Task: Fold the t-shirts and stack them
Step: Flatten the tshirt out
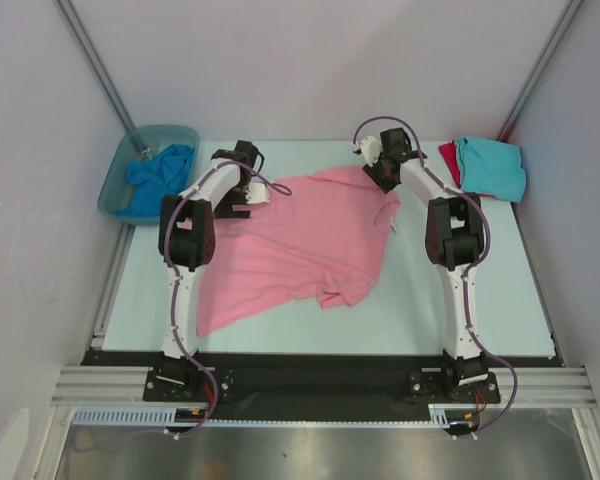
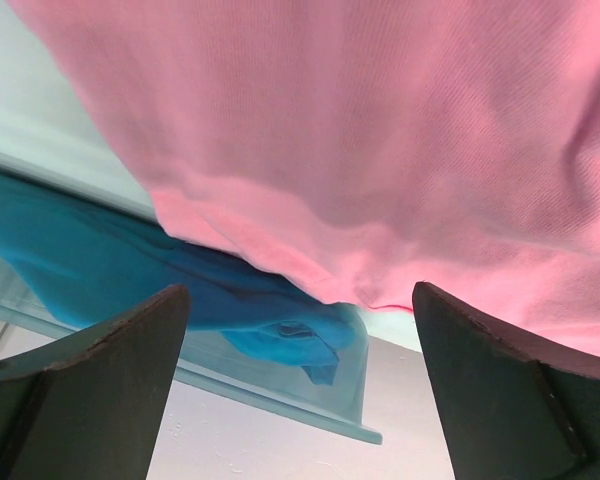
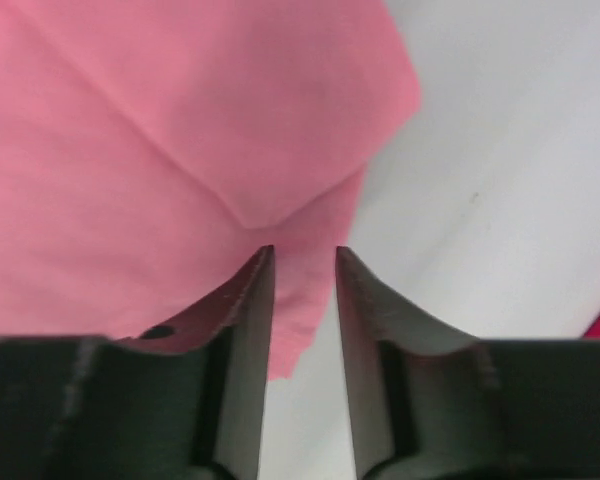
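Left hand is spread wide over the far-left edge of the pink t-shirt, which lies rumpled across the middle of the table. Right hand has its jaws only a slit apart at the shirt's far-right edge, with pink cloth showing in the gap

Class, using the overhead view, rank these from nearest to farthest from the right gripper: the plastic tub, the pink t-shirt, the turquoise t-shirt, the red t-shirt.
1. pink t-shirt, its edge at the right gripper.
2. red t-shirt, just to its right.
3. turquoise t-shirt, atop the red one, farther right.
4. plastic tub, far-left corner.
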Controlling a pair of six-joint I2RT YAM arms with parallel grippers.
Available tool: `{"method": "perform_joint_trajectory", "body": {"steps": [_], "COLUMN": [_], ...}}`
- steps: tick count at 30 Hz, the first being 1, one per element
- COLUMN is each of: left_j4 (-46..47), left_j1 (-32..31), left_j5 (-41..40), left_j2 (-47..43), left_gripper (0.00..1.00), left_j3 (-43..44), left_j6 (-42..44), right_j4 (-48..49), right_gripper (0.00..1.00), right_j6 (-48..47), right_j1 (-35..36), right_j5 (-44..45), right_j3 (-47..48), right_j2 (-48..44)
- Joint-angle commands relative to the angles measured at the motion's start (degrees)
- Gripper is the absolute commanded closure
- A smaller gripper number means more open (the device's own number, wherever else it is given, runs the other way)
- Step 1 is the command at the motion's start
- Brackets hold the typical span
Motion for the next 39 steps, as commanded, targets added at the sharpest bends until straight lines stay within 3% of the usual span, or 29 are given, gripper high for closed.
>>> {"method": "perform_joint_trajectory", "body": {"steps": [1, 2, 10, 26, 28, 30, 31, 34, 39], "left_j4": [0.7, 0.8, 1.3, 2.6, 2.8, 2.9, 3.0, 3.2, 3.5], "left_j1": [-0.9, -0.9, -1.0, -1.1, -1.1, -1.1, -1.1, -1.1, -1.1], "left_j5": [-0.2, -0.5, -1.3, -1.4, -1.4, -1.4, -1.4, -1.3, -1.2], "left_j2": [-3.5, -3.5, -3.9, -5.0, -5.3, -5.7, -5.9, -6.3, -5.9], "left_gripper": [0.0, 0.0, 0.0, 0.0, 0.0, 0.0, 0.0, 0.0, 0.0], "left_j3": [0.7, 0.6, -0.1, -2.6, -2.7, -3.1, -3.2, -3.7, -4.0], "left_j6": [-1.0, -0.9, -0.5, -1.1, -1.2, -1.0, -0.8, -0.6, -0.2], "right_j4": [-1.8, -0.8, -0.6, 4.2, 4.5, 4.8, 4.9, 5.3, 5.9], "right_gripper": [0.62, 0.58, 0.52, 0.51, 0.55, 0.66, 0.77, 1.0, 1.0], "right_j6": [0.1, -0.3, -2.3, -1.6, -1.5, -1.2, -0.9, 0.4, 1.1], "right_j1": [1.5, 1.8, 3.0, 3.4, 3.4, 3.4, 3.4, 3.3, 4.0], "right_j5": [-4.9, -4.9, -5.1, -2.0, -1.8, -1.5, -1.4, -1.3, -1.7], "right_j3": [0.3, -0.1, 2.0, 7.9, 8.3, 8.3, 8.3, 8.2, 7.2], "right_j2": [-6.4, -6.6, -5.2, 4.7, 5.9, 6.4, 6.5, 5.9, 3.5]}}
